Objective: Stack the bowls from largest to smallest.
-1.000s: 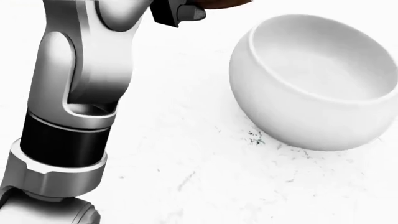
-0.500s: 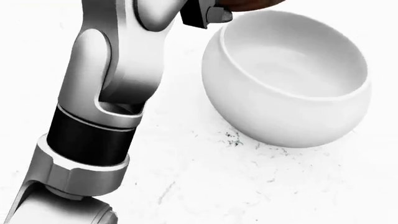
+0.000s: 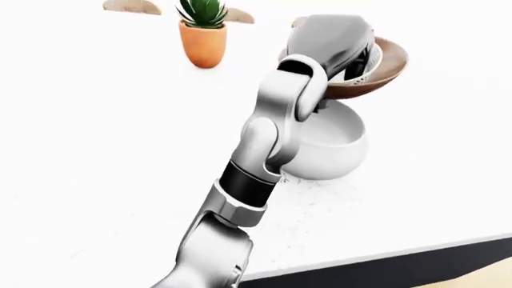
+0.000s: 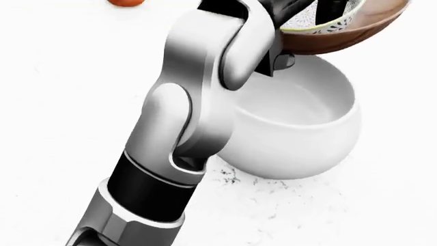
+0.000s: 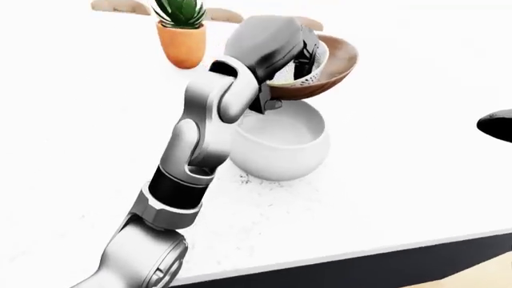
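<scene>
A large white bowl [image 3: 334, 147] stands on the white counter [image 3: 96, 150]. My left hand [image 3: 362, 63] grips the rim of a brown wooden bowl [image 3: 388, 75] and holds it tilted just above the white bowl's far rim. A smaller speckled bowl [image 4: 321, 23] sits inside the brown one. In the head view my left forearm [image 4: 198, 102] covers the left part of the white bowl [image 4: 300, 138]. A dark shape [image 5: 496, 127] at the right edge of the right-eye view may be my right hand; its fingers do not show.
A potted plant in an orange pot [image 3: 201, 43] stands at the top left. Pale wooden pieces [image 3: 132, 6] lie at the top edge. The counter's dark edge [image 3: 400, 270] runs along the bottom right.
The head view has shifted, so the white bowl sits lower and further left. My left arm has swung over it, and the brown bowl now shows above the white bowl.
</scene>
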Robot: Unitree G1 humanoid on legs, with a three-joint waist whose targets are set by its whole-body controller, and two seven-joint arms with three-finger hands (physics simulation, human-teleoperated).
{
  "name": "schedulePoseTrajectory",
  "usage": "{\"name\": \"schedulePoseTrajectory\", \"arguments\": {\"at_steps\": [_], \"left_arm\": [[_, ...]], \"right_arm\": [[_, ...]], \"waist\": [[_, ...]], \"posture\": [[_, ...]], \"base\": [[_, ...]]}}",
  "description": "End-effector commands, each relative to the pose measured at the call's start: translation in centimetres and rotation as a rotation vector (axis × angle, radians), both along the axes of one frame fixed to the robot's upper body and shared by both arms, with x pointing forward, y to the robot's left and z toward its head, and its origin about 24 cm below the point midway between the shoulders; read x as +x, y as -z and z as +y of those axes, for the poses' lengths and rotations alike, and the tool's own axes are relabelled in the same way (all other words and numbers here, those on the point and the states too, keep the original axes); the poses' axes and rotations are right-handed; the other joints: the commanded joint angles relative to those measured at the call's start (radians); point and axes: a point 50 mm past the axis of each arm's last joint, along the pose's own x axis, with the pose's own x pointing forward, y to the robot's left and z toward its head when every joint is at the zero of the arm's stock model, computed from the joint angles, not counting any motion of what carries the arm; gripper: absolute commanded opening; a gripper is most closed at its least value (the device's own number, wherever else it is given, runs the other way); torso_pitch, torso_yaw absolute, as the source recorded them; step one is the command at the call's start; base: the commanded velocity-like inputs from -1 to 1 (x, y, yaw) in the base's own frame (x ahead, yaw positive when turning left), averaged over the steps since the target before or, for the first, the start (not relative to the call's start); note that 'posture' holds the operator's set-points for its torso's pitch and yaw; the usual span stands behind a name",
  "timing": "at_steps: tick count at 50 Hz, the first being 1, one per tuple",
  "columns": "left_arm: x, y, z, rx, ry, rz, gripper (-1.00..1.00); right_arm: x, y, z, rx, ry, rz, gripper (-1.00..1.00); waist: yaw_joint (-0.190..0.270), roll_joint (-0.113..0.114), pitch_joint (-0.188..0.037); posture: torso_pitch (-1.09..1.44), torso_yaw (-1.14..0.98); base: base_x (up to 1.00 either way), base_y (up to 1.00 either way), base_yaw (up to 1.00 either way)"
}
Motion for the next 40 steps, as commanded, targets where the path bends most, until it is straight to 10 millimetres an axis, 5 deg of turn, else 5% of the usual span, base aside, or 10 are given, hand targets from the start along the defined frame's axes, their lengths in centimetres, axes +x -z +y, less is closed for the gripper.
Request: {"name": "schedulePoseTrajectory", "arguments": {"at_steps": [1,24,35,40], "left_arm": [[-1.4,-2.3,-0.1,-0.043,0.020,-0.143,-1.00],[0.6,1.9,0.5,0.047,-0.074,0.003,-1.00],[0.7,2.1,1.2,0.077,-0.093,0.028,-1.00],[0.4,1.8,1.3,0.084,-0.095,0.028,-0.51]], "right_arm": [[-0.5,-1.0,0.0,-0.028,0.015,-0.058,1.00],[-0.6,-0.7,-0.1,-0.022,0.020,-0.052,1.00],[-0.2,-0.4,0.1,-0.018,0.018,-0.050,1.00],[-0.5,-0.7,0.0,-0.017,0.021,-0.053,1.00]], "waist": [[-0.003,-0.008,-0.023],[-0.016,0.002,-0.056],[-0.017,0.004,-0.063],[-0.018,0.007,-0.065]], "posture": [[-0.16,-0.36],[-0.16,-0.36],[-0.16,-0.36],[-0.16,-0.36]], "base": [[0.00,0.00,0.00],[0.00,0.00,0.00],[0.00,0.00,0.00],[0.00,0.00,0.00]]}}
